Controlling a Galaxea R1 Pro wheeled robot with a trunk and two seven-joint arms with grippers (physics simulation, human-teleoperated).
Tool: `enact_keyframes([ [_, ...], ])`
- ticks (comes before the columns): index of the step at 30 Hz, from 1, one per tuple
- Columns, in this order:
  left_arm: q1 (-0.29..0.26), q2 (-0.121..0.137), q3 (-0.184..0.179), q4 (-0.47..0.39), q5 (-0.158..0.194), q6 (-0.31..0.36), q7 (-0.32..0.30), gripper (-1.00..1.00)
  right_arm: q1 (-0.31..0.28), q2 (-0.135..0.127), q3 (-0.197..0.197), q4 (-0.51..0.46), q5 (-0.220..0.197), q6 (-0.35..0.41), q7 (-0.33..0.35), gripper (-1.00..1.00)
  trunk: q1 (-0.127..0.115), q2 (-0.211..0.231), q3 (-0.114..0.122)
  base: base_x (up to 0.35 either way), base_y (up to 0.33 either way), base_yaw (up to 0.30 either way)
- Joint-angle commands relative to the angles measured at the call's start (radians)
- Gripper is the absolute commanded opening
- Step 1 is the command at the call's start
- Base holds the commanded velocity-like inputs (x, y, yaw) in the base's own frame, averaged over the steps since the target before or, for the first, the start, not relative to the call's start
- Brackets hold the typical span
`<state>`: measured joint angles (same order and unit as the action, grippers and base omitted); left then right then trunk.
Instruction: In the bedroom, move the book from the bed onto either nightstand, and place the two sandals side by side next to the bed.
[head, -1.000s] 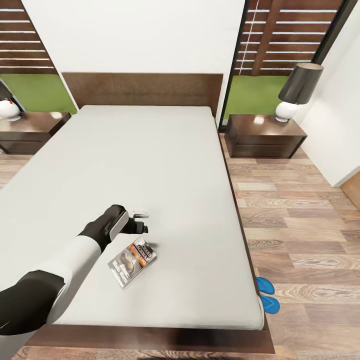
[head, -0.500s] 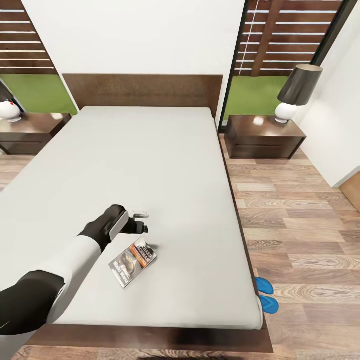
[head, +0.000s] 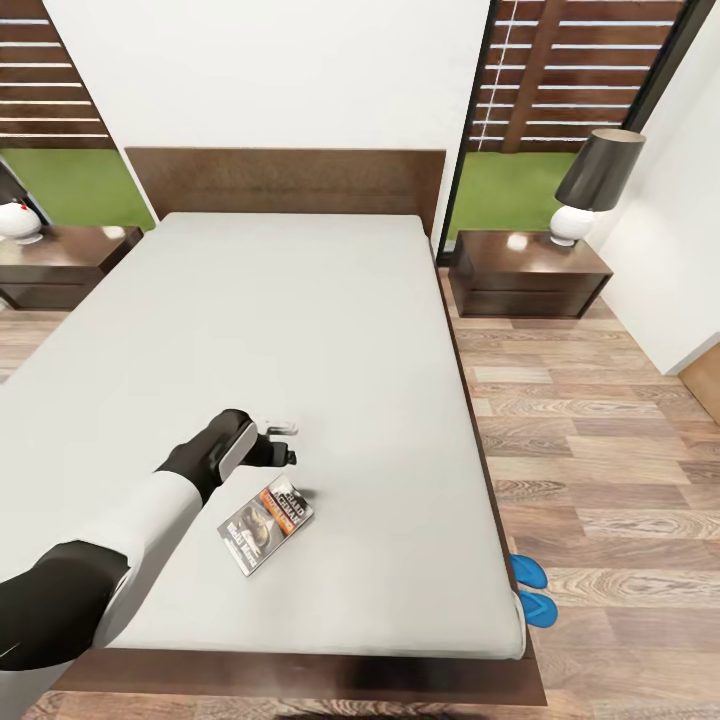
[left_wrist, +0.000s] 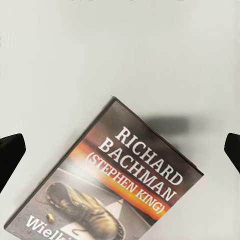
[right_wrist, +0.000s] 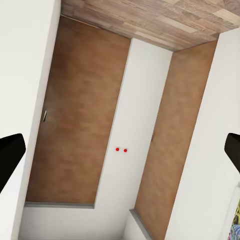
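Nothing has moved in the last second: the left gripper (head: 285, 442) still hangs with jaws wide apart just above the book (head: 265, 523), lying ungrabbed on the bed (head: 330, 330).

White forearm, black elbow, black end effector (head: 285, 442)

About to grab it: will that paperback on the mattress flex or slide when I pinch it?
The book looks thin and lies flat on the bed, so it probably flexes and weighs little. Its smooth cover may slip; the open left end effector finds little exposed edge.
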<state>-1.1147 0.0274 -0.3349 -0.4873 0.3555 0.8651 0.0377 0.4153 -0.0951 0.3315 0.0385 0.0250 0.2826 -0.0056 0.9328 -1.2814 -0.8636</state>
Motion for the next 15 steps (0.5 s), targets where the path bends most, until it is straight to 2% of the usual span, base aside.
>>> enact_keyframes([
  [1,0.0,0.001,-0.007,-0.001,0.008,0.003,0.004,1.0,0.0,0.0,0.003,-0.002,0.003,0.004,-0.001,1.0,0.0,0.0,0.0,0.0,0.0,0.0],
  [15,0.0,0.005,-0.009,-0.001,0.008,0.0,0.004,1.0,0.0,0.0,0.003,-0.002,0.008,0.004,-0.001,1.0,0.0,0.0,0.0,0.0,0.0,0.0],
])
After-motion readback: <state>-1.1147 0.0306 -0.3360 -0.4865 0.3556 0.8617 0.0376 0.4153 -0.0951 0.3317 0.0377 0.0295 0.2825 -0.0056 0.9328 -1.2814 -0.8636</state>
